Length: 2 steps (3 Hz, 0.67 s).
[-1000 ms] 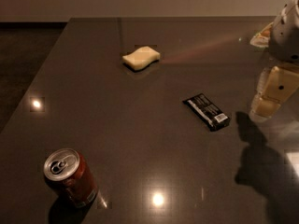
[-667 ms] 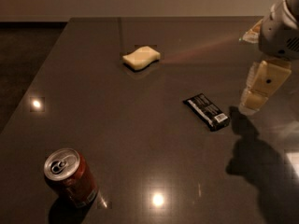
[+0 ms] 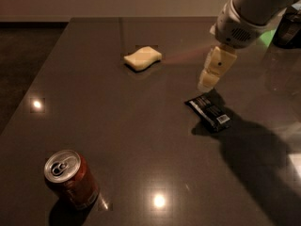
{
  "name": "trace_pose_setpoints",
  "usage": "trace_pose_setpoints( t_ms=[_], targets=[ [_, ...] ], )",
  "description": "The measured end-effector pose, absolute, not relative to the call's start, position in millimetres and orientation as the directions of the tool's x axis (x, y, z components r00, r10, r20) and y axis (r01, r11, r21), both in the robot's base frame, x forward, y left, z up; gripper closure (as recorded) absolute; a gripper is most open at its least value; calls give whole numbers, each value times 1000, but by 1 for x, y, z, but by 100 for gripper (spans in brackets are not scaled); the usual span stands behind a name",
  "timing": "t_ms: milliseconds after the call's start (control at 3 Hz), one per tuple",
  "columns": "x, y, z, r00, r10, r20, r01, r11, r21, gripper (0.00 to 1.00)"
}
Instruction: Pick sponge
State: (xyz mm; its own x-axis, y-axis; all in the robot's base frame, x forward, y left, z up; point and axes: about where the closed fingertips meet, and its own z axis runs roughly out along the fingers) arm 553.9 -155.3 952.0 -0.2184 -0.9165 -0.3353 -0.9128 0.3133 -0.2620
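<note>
The sponge is a small pale yellow block with wavy sides, lying flat on the dark table toward the far middle. My gripper hangs from the white arm at the upper right, its cream fingers pointing down over the table, to the right of the sponge and apart from it. It holds nothing and hovers well above the far end of the black snack bar.
A black wrapped snack bar lies right of centre, well below the gripper. A red soda can stands at the near left. Dark objects sit at the far right edge. The table's left edge drops to the floor.
The arm and gripper have moved left and further into view, from the right edge to above the snack bar's far end. The sponge, bar and can have not moved.
</note>
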Motion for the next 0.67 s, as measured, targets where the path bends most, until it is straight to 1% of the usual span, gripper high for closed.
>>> trace_pose_setpoints(
  t_ms=[333, 667],
  targets=[
    [602, -125, 941, -229, -885, -406, -908, 344, -237, 0],
    [639, -104, 931, -246, -863, -442, -901, 372, -225, 0]
  ],
)
